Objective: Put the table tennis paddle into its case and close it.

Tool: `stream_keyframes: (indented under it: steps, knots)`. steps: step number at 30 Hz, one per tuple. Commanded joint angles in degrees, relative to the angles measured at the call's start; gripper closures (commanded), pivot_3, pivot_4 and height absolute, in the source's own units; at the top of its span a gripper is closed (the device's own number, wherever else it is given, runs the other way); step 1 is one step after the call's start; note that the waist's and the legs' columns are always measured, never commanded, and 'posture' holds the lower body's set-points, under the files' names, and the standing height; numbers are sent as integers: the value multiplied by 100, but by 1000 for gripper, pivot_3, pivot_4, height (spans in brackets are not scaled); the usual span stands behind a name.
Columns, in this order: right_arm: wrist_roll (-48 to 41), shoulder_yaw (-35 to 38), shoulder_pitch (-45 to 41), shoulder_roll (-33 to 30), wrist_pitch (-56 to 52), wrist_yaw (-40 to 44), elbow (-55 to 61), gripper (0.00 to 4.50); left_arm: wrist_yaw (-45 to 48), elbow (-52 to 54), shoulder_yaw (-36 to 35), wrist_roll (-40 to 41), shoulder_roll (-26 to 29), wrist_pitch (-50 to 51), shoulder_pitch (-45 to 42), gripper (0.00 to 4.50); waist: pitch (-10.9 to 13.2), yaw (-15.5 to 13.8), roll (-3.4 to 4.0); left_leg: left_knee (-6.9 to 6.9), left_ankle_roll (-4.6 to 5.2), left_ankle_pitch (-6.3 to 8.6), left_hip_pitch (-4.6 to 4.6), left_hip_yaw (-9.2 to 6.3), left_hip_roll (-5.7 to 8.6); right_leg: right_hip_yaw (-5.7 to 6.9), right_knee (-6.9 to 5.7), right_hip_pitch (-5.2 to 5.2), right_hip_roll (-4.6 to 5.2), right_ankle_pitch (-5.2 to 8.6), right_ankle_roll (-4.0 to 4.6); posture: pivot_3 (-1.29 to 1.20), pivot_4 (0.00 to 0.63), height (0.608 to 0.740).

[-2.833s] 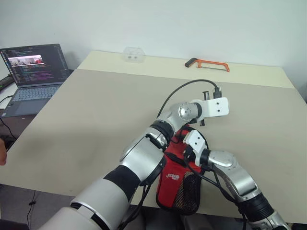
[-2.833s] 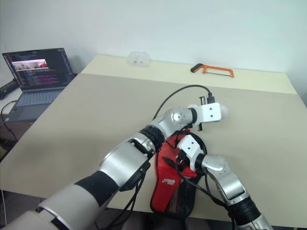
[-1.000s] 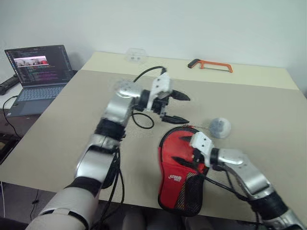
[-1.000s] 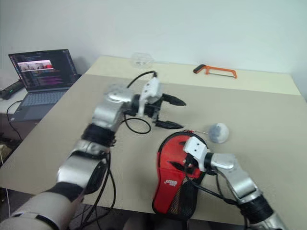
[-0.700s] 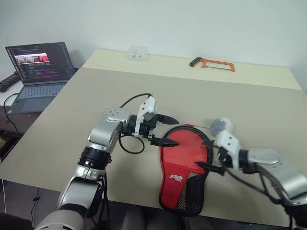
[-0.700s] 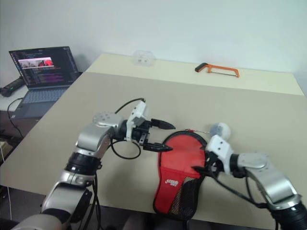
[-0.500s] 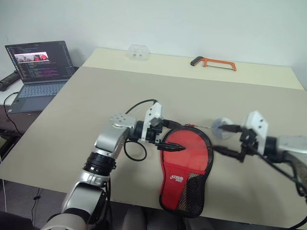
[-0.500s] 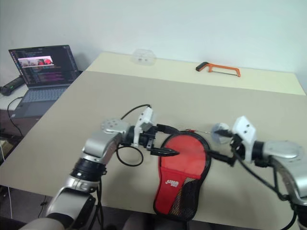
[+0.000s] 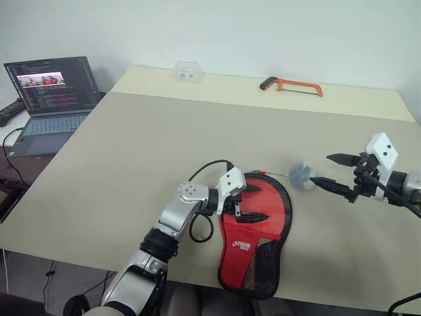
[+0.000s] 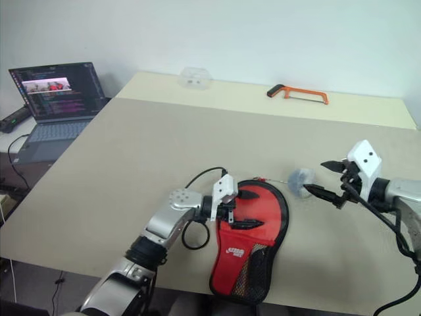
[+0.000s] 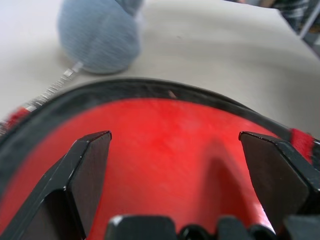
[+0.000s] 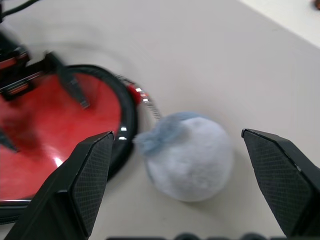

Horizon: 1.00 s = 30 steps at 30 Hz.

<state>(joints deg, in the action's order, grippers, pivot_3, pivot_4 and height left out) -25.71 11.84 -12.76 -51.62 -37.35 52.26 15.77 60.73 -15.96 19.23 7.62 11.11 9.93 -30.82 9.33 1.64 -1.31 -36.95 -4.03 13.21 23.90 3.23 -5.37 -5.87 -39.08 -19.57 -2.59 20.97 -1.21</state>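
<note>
Open laptop (image 9: 49,92) off the table's (image 9: 131,158) left edge, clear plastic box (image 9: 187,72) and orange hacksaw (image 9: 291,85) far back, grey pompom (image 9: 302,175) mid-right.

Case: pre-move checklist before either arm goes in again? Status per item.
1. Case flat on the table, red side up: ok, though its mesh end overhangs the near edge.
2. Paddle inside the case: cannot tell; no paddle lies loose on the table.
3. Zip closed all round: cannot tell; the seam is not readable.
4. Left gripper open, over the red face, holding nothing: ok.
5. Right gripper open, beside the pompom, not gripping it: ok.
6. Pompom and its chain free of the fingers: ok; they lie on the table at the case's far end.
</note>
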Motion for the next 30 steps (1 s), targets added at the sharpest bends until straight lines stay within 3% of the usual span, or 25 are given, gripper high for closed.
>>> stream_keyframes:
  steps: [1, 9, 23, 26, 30]
  knots:
    - [169, -119, -61, 1, 417, 47, 29, 0, -148, -169, 36, -74, -115, -222, 23, 51, 0, -1, 0, 0, -1, 0, 0, 1, 0, 0, 1, 0, 1, 0, 0, 0, 150, 740]
    - [955, -857, -364, 403, 1177, -230, -849, 0, -205, -292, 116, -94, -234, -230, 41, 51, -5, -11, 8, -4, -9, -6, -8, -2, 2, 3, -1, 11, 1, -4, -7, 0, 150, 740]
    - [2185, -1482, -1181, 1316, 2487, -1013, -2774, 0, -235, 171, 230, -103, -282, 171, 217, 51, -11, -10, 19, -7, -15, -9, -21, 1, 0, 6, -3, 22, 1, -5, -8, 0, 150, 740]
    - [2271, -1480, -1268, 1371, 2648, -1060, -3025, 606, -295, 243, 261, -106, -297, 242, 228, 0, -12, -19, 19, -6, -15, -9, -19, 1, -1, 2, 0, 22, 1, -5, -8, 0, 150, 740]
    - [2279, -1476, -1202, 1363, 2710, -968, -2993, 1872, -374, 231, 308, -179, -302, 236, 247, 0, -12, -17, 20, -5, -16, -10, -19, 3, -2, 3, 1, 21, 1, -5, -7, 0, 150, 740]
